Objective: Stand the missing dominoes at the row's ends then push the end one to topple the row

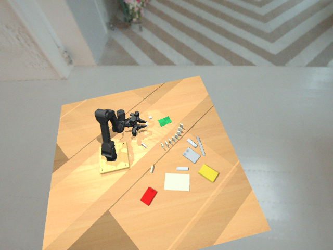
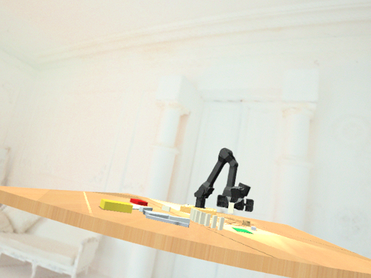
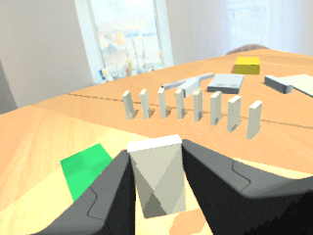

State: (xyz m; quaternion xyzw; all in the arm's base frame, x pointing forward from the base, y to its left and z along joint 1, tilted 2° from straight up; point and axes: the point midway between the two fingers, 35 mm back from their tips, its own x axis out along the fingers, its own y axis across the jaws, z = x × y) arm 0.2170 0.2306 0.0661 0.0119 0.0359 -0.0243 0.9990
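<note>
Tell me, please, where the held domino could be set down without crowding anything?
Bare wood lies between the green card and the row's far end, and beyond its near end toward the lying domino. It is crowded past the row, around the grey slabs and yellow block.
</note>
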